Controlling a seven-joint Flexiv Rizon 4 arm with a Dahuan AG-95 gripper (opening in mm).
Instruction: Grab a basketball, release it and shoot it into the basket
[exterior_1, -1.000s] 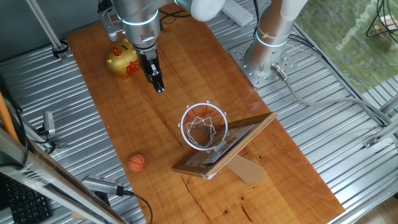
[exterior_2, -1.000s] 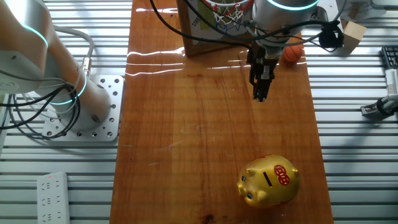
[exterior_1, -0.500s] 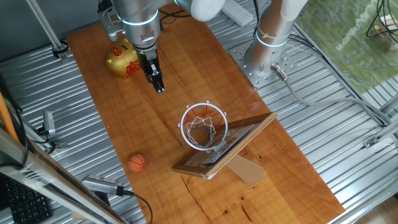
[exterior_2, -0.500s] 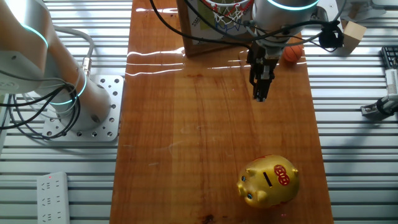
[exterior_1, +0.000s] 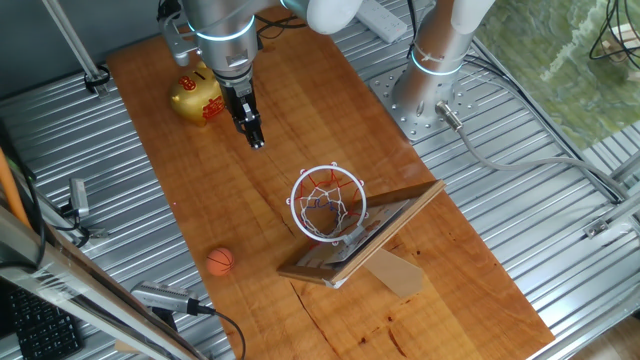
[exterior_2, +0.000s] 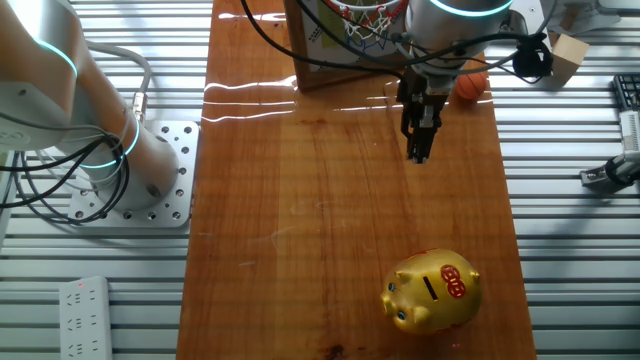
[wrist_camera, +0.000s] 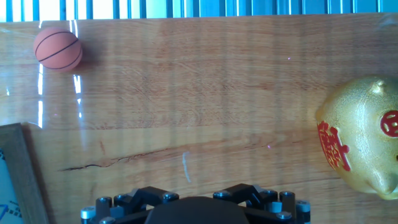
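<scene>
Nothing has moved since the earlier frames: arm, ball and hoop sit exactly where they were. From one fixed view the black two-finger gripper (exterior_1: 256, 139) hangs above the wooden surface (exterior_1: 200, 190) with its fingertips spread apart and nothing between them, so it is fully open and empty. The tiny orange toy basketball with dark seam lines (exterior_1: 220, 261) rests on the surface well apart from the gripper, at about 7 o'clock from it, and at 9 o'clock from the miniature basket with its white ring and netted hoop on a wooden-framed backboard (exterior_1: 328, 203). A gold and red piggy bank (exterior_1: 197, 98) stands just beside the arm at 10 o'clock. In the hand view the ball (wrist_camera: 58, 49) sits near the top left corner.

My judgement is that the ball is light, smooth and free to roll, so the open jaws must close across its widest middle; pinching off-centre would likely squirt it away.
</scene>
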